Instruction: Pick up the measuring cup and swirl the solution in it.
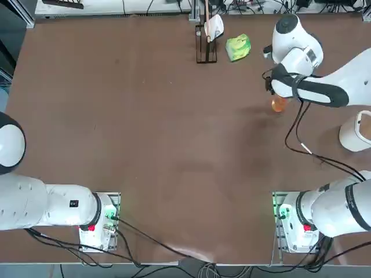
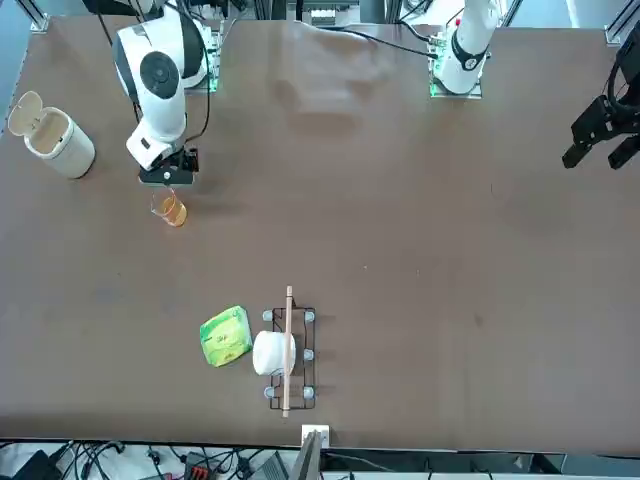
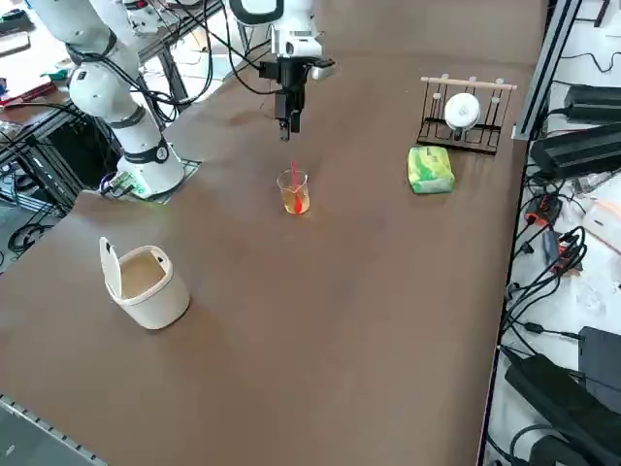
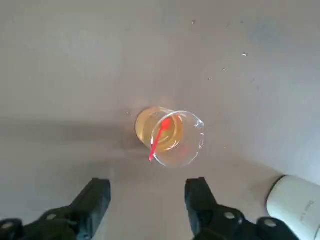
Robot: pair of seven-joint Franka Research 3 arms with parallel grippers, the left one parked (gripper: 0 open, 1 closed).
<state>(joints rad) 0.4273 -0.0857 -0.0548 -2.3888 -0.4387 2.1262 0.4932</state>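
Observation:
The measuring cup is a small clear glass vessel standing upright on the brown table, also seen in the top view and the front view. The orange solution fills its lower part, and a thin red stick leans inside it. My right gripper hangs above the table, close to the cup but clear of it. In the wrist view the gripper is open, its dark fingers apart with nothing between them and the cup just beyond their tips.
A white opaque cup with a hinged lid stands towards the table's right edge. A green lumpy thing lies at the far side, beside a black wire rack holding a white round item and a wooden rod.

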